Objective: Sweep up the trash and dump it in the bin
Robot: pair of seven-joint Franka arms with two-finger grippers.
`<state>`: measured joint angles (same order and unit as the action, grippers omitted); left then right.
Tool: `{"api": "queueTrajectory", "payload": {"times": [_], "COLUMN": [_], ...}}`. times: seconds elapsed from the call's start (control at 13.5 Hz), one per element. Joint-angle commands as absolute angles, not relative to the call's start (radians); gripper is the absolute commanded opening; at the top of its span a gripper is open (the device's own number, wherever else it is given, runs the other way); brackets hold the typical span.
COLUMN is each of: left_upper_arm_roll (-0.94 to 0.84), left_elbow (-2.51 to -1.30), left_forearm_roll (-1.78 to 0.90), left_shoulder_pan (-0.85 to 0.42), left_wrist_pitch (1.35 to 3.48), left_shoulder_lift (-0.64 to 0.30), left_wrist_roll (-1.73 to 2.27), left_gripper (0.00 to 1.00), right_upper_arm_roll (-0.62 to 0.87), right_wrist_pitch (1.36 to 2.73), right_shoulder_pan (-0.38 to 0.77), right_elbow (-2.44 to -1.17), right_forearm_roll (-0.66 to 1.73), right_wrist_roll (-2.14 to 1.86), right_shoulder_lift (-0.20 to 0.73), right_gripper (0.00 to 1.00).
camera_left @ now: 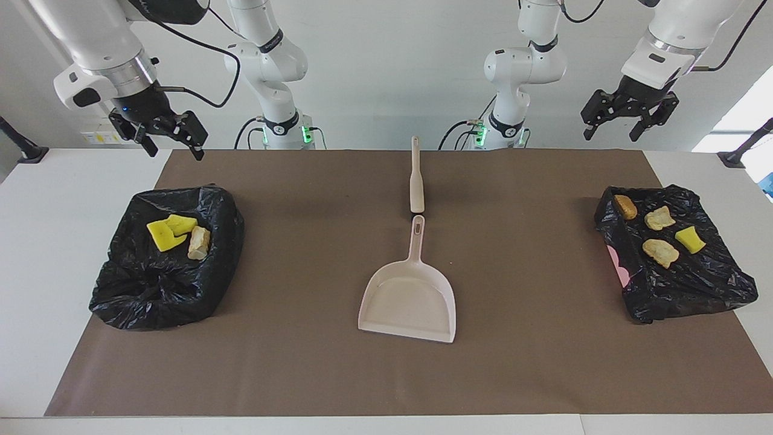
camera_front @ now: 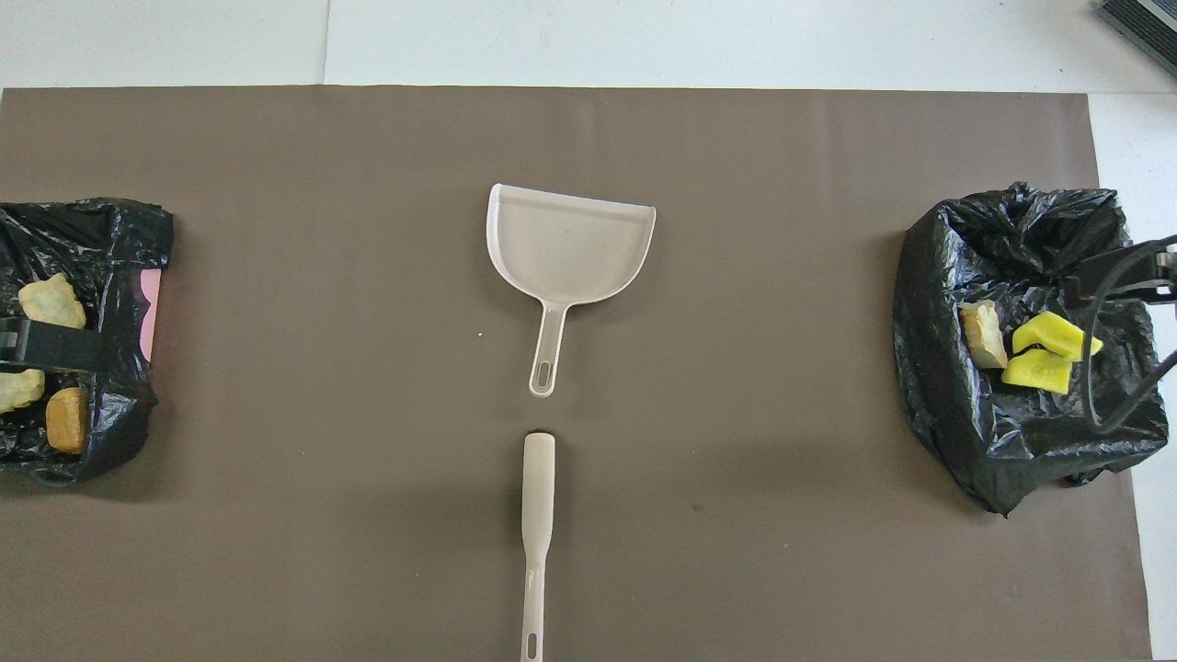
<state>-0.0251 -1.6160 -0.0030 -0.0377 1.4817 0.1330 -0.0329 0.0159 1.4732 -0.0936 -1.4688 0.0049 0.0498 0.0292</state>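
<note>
Trash lies on two black-bagged bins. On the bin at the right arm's end are two yellow sponge pieces and a tan lump. The bin at the left arm's end carries an orange lump, two tan lumps and a yellow-green sponge bit. My right gripper hangs open and empty over the bin at its own end. High over the bin at the left arm's end, my left gripper is also open and empty.
A beige dustpan lies mid-mat, its handle pointing toward the robots. A beige brush handle lies in line with it, nearer to the robots. Brown mat covers most of the white table.
</note>
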Motion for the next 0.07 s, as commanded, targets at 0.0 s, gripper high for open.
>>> {"api": "queueTrajectory", "payload": {"times": [0.0], "left_upper_arm_roll": [-0.032], "left_elbow": [-1.615], "left_forearm_roll": [-0.006], "left_shoulder_pan": [-0.021], "left_wrist_pitch": [1.471], "left_shoulder_lift": [0.143], "left_wrist_roll": [-0.035], "left_gripper": [1.0], "right_upper_arm_roll": [0.02], "right_wrist_pitch": [1.465], "right_shoulder_pan": [-0.095], "right_elbow": [-1.468], "right_forearm_roll": [0.008], "right_wrist_roll": [0.064], "right_shoulder_lift": [0.026], "right_gripper": [1.0]}}
